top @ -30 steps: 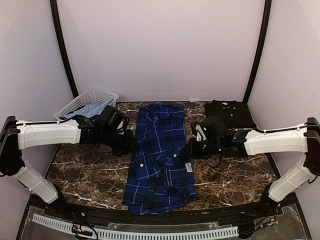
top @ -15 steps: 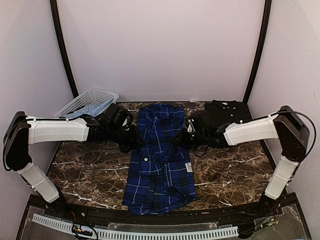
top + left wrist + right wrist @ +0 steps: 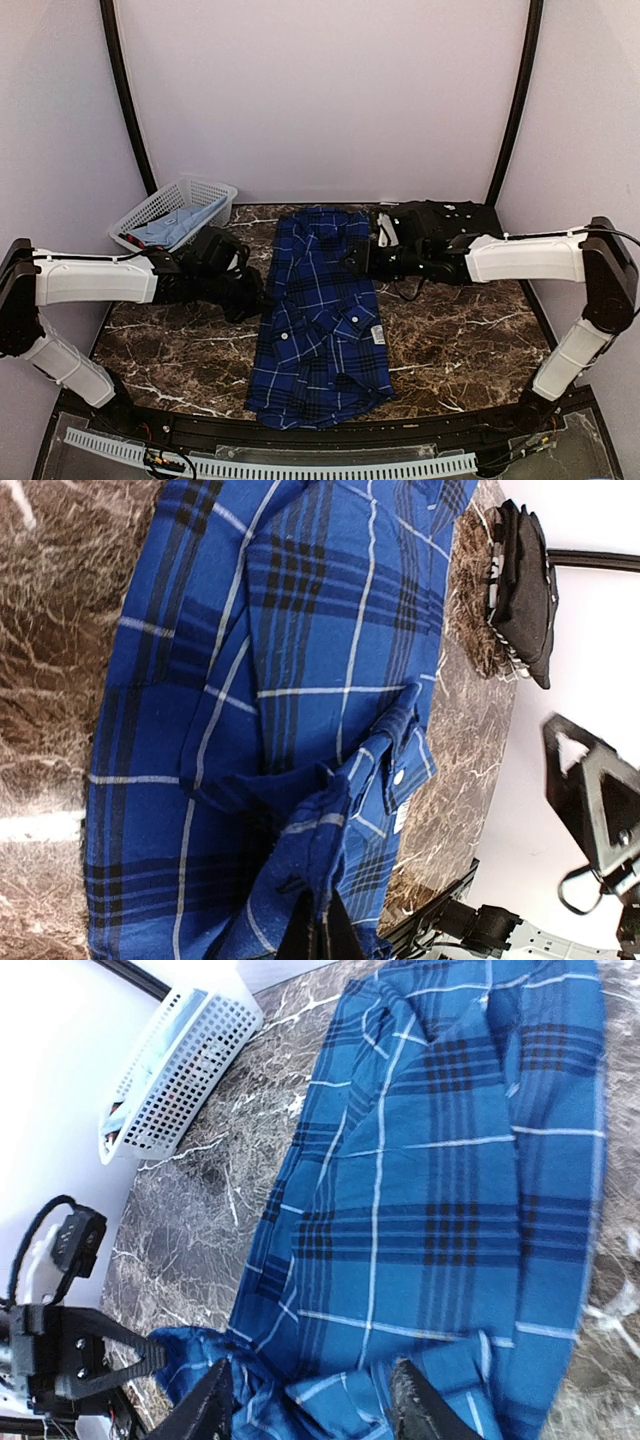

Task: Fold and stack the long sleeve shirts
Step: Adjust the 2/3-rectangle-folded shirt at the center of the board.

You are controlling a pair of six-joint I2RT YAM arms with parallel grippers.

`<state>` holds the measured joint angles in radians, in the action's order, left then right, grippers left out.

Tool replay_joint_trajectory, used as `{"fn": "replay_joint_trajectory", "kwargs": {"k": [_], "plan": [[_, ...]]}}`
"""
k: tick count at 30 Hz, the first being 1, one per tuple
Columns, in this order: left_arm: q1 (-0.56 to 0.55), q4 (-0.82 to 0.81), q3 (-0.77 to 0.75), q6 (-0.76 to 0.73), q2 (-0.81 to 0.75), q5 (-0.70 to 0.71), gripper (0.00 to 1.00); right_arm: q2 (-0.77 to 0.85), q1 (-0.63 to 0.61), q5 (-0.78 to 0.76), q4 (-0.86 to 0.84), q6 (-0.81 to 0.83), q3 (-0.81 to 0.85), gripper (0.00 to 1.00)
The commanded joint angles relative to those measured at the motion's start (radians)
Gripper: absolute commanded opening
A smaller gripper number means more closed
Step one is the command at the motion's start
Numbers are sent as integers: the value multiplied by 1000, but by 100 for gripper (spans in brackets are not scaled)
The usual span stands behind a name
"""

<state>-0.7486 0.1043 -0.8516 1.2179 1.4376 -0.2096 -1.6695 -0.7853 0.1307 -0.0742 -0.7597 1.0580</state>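
The royal-blue plaid long sleeve shirt lies lengthwise down the middle of the marble table, collar at the far end. My left gripper sits at the shirt's left edge. In the left wrist view that gripper is shut on a raised fold of plaid cloth. Over the shirt's upper right part my right gripper hovers open. Between its fingers only the plaid shirt below shows. The black long sleeve shirt lies folded at the back right and also shows as the black shirt.
A white lattice basket holding light blue cloth stands at the back left; the same basket shows in the right wrist view. Bare marble lies on both sides of the plaid shirt. A black frame rail runs along the near edge.
My right gripper opened, let go of the plaid cloth and drew back toward the far right. My left gripper stayed shut on the shirt's left edge and shifted slightly left.
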Motion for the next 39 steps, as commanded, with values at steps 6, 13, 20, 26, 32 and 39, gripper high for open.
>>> {"fn": "replay_joint_trajectory", "kwargs": {"k": [6, 13, 20, 26, 32, 39], "plan": [[-22, -35, 37, 19, -46, -4, 0, 217, -102, -138, 200, 131, -179, 36], [-26, -41, 30, 18, -36, -5, 0, 133, -287, -319, 312, 135, -210, 43], [-26, -25, 15, 11, -30, 1, 0, 16, -344, -400, 319, 121, -172, 45], [-25, -16, 11, 7, -30, 4, 0, -77, -379, -496, 343, 109, -118, 46], [-26, -10, 11, 5, -34, 7, 0, -100, -401, -578, 388, 86, -62, 45], [-26, -5, 8, 1, -40, 9, 0, -141, -401, -609, 408, 85, -25, 39]]}}
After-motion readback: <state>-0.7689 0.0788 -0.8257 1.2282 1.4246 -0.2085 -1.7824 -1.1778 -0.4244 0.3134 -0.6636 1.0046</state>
